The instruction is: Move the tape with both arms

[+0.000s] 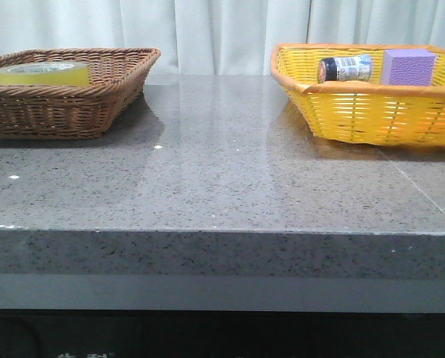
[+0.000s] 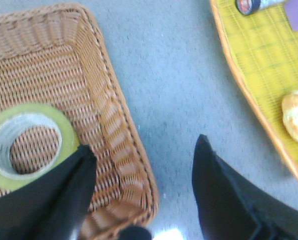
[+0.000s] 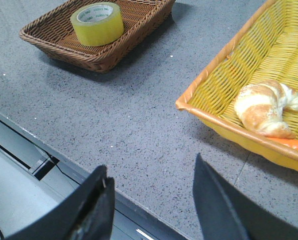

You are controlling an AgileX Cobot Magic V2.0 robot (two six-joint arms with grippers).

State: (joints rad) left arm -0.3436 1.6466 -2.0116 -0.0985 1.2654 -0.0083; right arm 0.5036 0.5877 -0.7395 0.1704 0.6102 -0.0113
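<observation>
- Left gripper [image 2: 141, 165] reads wide apart on my wrist feed, holding nothing; one finger [image 2: 69, 190] hangs over the brown wicker basket [image 2: 114, 115] with its tip just beside the tape [image 2: 64, 131], the other over bare table outside the basket's wall.
- Right gripper [image 3: 149, 195] is also spread wide and holding nothing, hanging above the table's near edge, well apart from both baskets.
- My front camera shows neither gripper; both appear in the wrist feeds only.
- From the front, the tape shows as only a yellow band above the brown basket's rim. The right wrist feed shows it lying flat in that basket, core opening upward, and the left wrist feed looks straight into its pale core ring.
- Only the wrist feeds show a croissant [image 3: 266, 108] in the yellow basket [image 3: 228, 65]; from the front that basket's wall hides it.
- Front view shows a small dark-capped bottle [image 1: 345, 68] on its side and a purple block [image 1: 408, 66] toward the back of the yellow basket, just beside each other.
- Between the two baskets I see a broad stretch of grey speckled table [image 1: 222, 171], running to its front edge.
- Brown basket sits at the table's left, yellow at its right, well apart.
</observation>
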